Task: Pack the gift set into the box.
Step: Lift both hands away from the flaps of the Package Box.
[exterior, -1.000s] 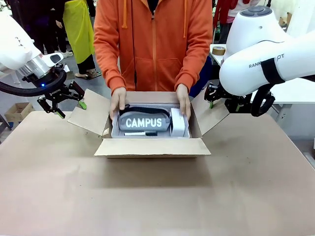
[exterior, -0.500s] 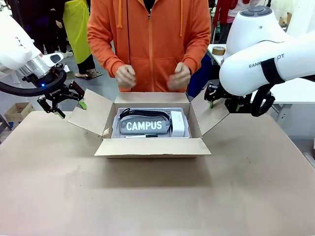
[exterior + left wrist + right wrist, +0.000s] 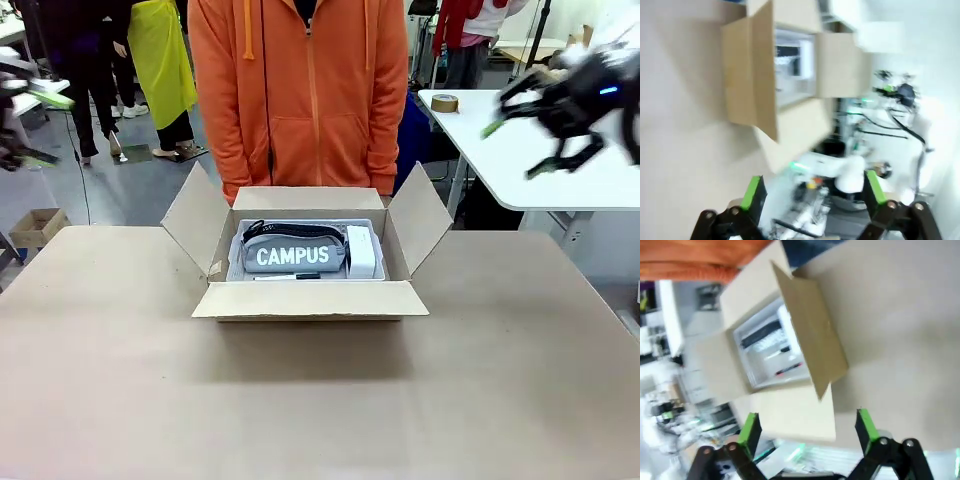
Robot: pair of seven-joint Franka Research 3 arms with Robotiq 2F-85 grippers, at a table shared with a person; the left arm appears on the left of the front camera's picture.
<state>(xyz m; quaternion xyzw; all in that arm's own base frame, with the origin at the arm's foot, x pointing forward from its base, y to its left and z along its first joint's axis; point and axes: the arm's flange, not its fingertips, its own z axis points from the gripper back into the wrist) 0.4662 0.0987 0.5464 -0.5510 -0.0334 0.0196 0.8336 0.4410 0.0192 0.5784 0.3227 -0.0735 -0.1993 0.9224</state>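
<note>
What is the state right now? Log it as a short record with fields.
box: on the table, four flaps open
gift set: lying inside the box, CAMPUS print facing up
left claw: open, holding nothing, away from the box
right claw: open, holding nothing, away from the box
person: standing at the far side behind the box

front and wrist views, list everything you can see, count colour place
box: 1, brown, table centre, flaps open
gift set: 1, grey, white "CAMPUS" lettering, inside box
white pack: 1, white, inside box beside the lettering
table: 1, brown, under box
side table: 1, white, back right
tape roll: 1, tan, on side table
small carton: 1, brown, floor at left
person: 1, orange hoodie, behind box
left gripper: 1, black, green pads, open, empty
right gripper: 1, black, green pads, open, empty
</note>
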